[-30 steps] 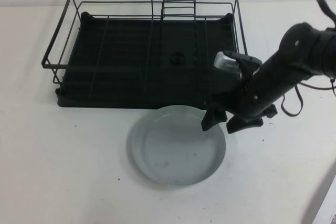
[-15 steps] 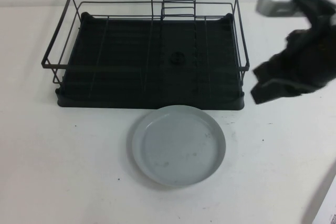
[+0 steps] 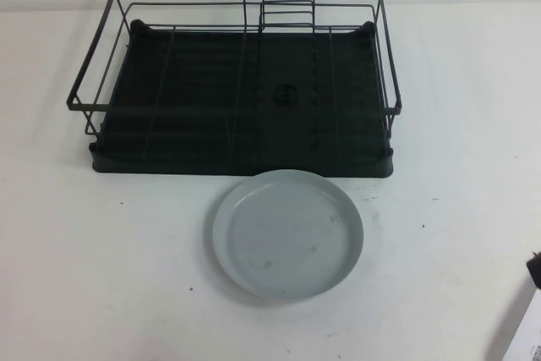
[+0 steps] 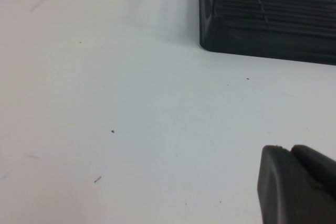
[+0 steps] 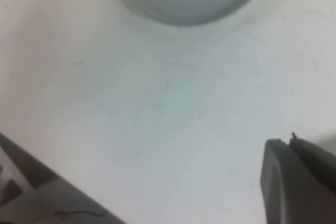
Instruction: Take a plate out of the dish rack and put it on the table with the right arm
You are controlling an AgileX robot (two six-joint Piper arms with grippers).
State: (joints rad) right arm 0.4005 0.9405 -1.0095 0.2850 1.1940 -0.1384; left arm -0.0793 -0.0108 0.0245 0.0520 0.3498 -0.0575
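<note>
One plate [image 3: 287, 234] lies flat, face up, on the table [image 3: 101, 276], just beside the rack's [image 3: 237, 82] near edge, toward its right end; being round, it has no long axis. Mainly the wrist views show the grippers: right gripper [image 5: 299, 182] closed and empty, clear of the plate; left gripper [image 4: 296, 184] near the rack's corner, fingers' state untellable.

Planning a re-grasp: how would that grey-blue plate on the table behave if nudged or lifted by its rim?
The plate lies flat on the table, so it would probably slide, not roll or tip. It looks rigid; its smooth low rim may slip. Both the right gripper and the left gripper are away from it.
</note>
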